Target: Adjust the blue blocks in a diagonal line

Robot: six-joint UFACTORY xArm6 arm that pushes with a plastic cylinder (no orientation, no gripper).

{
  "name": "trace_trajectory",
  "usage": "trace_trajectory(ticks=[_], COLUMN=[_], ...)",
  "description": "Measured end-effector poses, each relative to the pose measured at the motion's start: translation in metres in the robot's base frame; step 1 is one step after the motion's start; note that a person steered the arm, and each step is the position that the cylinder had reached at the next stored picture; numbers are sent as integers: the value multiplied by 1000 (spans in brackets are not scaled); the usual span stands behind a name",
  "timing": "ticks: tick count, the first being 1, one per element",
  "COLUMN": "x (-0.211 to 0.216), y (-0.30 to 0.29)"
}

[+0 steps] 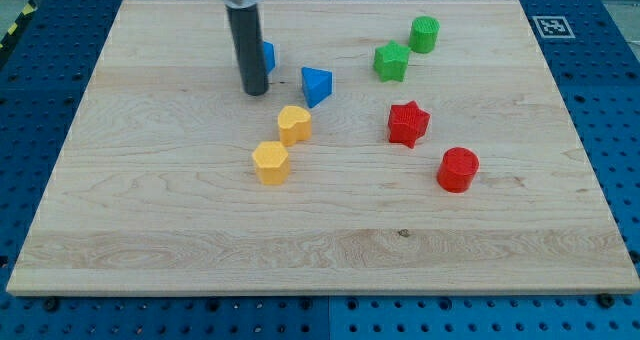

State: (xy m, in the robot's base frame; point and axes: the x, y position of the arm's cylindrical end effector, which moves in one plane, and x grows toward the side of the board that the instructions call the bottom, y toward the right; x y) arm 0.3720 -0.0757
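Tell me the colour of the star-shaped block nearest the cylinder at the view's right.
Red: the star block, seen in the camera view.

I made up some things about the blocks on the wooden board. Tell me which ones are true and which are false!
1. There are two yellow blocks. True: one yellow block sits up and to the right of the other yellow block.
2. My tip touches the red star. False: it is far from the red star, beside a blue block.
3. The green blocks are at the view's bottom. False: green star and green cylinder are near the top.
4. The red cylinder lies below the red star. True.
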Motion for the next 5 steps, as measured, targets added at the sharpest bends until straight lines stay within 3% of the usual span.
trace_trajectory(ticks=[5], x=[0], y=[47])
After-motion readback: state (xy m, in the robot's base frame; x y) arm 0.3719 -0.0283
